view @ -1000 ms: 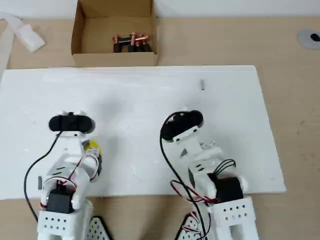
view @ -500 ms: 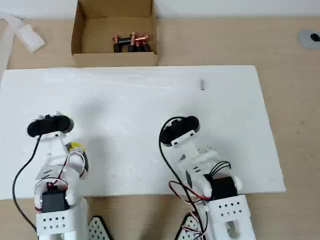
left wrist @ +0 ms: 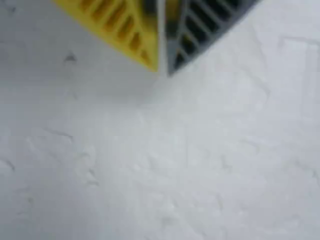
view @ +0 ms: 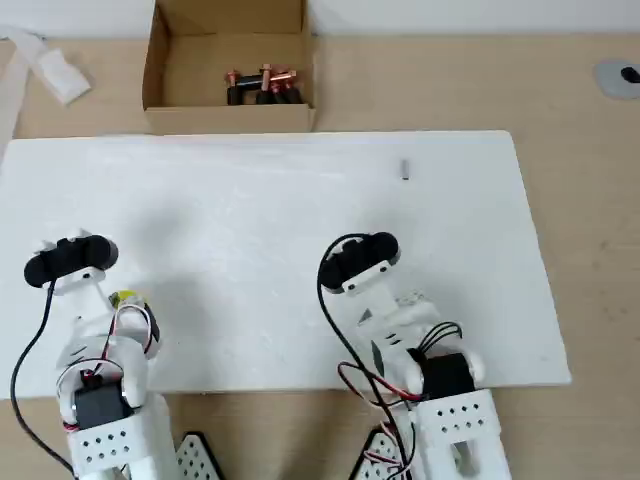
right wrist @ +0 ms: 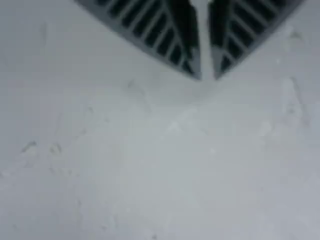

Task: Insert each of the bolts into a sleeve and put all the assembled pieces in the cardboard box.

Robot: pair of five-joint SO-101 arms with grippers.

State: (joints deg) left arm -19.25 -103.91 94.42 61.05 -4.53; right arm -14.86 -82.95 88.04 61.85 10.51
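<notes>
The table (view: 590, 200) carries a large white board (view: 300, 230), and both arms sit folded at its near edge. The cardboard box (view: 155, 85) stands on the table just beyond the far edge of the board. Inside it, the assembled pieces (view: 262, 84) lie together in a small heap, copper-coloured heads on dark bodies; I cannot count them exactly. The left end effector (left wrist: 162, 69) hangs over bare board, fingers nearly together and holding nothing. The right end effector (right wrist: 202, 76) is the same, narrow and without load. One small grey thing (view: 404, 170) lies on the board; what it is I cannot tell. In my judgement the task is finished or very nearly so.
</notes>
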